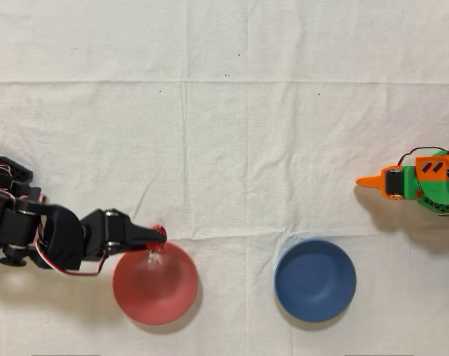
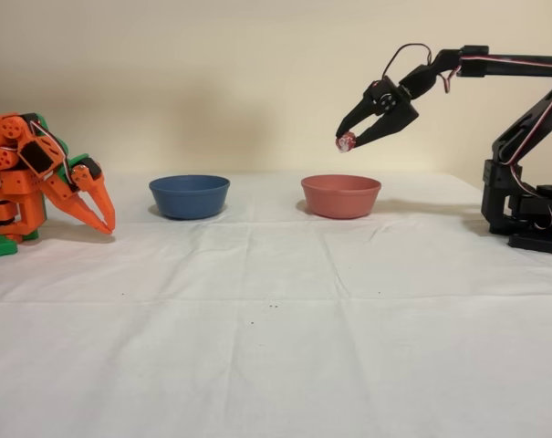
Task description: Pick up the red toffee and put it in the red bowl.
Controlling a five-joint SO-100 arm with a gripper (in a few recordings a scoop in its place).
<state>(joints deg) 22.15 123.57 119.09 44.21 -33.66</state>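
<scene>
White cloth (image 2: 276,347) over the whole table, creased into a grid of fold lines, with a few tiny dark specks near the middle of the fixed view and toward the far edge of the overhead view. Plain cream wall (image 2: 212,73) behind, bare and evenly lit. 2 shallow bowls well apart on the cloth: red bowl (image 2: 340,195) to the right in the fixed view, blue bowl (image 2: 189,195) to the left; order reversed in the overhead view, red bowl (image 1: 155,283) left, blue bowl (image 1: 315,279) right. Black arm reaching in from the right of the fixed view, gripper (image 2: 347,141) raised well above the red bowl, roughly over its middle from left to right, jaws pinched on the red toffee (image 2: 346,141), foil glinting between the tips. In the overhead view, gripper (image 1: 160,236) over the far rim of the red bowl, red toffee (image 1: 159,234) at its tip. Idle orange arm (image 2: 47,178) at the far left, tips down near the cloth.
</scene>
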